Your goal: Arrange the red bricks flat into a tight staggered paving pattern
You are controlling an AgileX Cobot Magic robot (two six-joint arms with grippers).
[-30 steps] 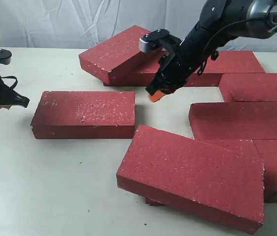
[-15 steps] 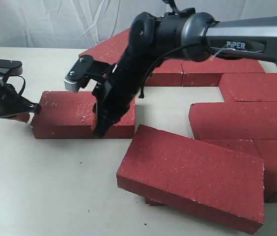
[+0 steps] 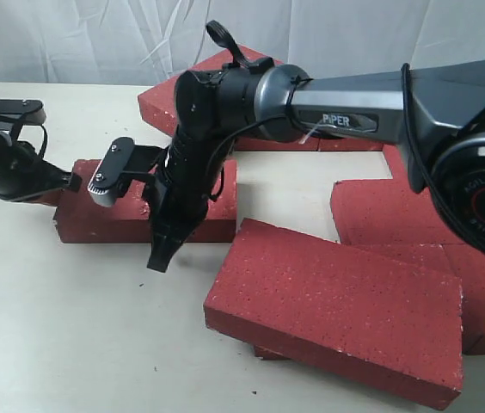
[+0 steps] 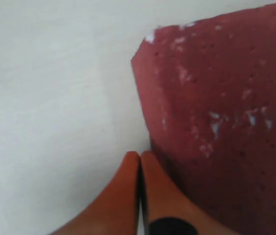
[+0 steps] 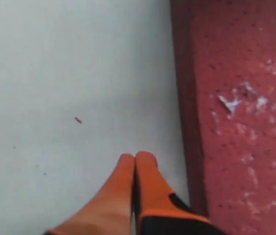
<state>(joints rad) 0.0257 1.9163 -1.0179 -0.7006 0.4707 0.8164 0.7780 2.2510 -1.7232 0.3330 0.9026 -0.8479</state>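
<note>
Several red bricks lie on the pale table (image 3: 62,344). One lone brick (image 3: 219,206) lies flat at centre left. My left gripper (image 3: 64,183) is shut and empty, with its tips against that brick's left end; in the left wrist view the orange tips (image 4: 139,157) sit beside the brick (image 4: 221,122) corner. My right gripper (image 3: 160,258) reaches across the middle, shut and empty, with its tips down at the brick's front long side. In the right wrist view its tips (image 5: 137,158) rest on the table next to the brick (image 5: 241,98).
A large brick (image 3: 337,318) sits tilted in front, propped on something beneath it. Flat bricks (image 3: 389,211) fill the right side. Another tilted brick (image 3: 158,105) leans on the back row. A white cloth hangs behind the table.
My right arm swung from the back middle across to the lone brick's front side. My left gripper slid right to the brick's left end. The brick shows no clear shift.
</note>
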